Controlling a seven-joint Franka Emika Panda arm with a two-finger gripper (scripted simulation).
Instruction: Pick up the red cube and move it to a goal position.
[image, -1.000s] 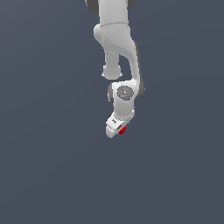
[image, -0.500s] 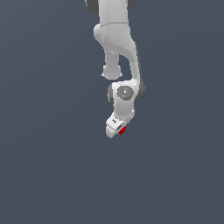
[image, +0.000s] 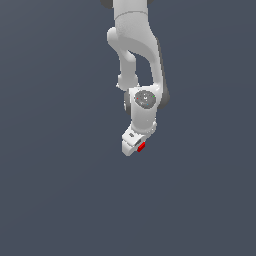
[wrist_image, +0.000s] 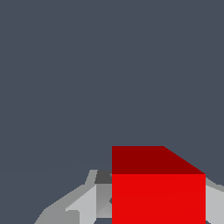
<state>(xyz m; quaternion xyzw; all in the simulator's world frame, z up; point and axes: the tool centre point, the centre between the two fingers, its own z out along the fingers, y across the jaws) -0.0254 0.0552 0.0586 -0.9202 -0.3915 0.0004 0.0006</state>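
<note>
The red cube (image: 141, 146) shows as a small red patch at the tip of my white gripper (image: 136, 145) in the exterior view. In the wrist view the red cube (wrist_image: 158, 192) fills the space between my grey fingers (wrist_image: 83, 203), which press on its sides. My gripper is shut on the cube. The white arm hangs down from the top of the exterior view. No goal marker shows in either view.
A plain dark grey-blue ground (image: 60, 190) fills both views around the arm. No other object, container or edge shows.
</note>
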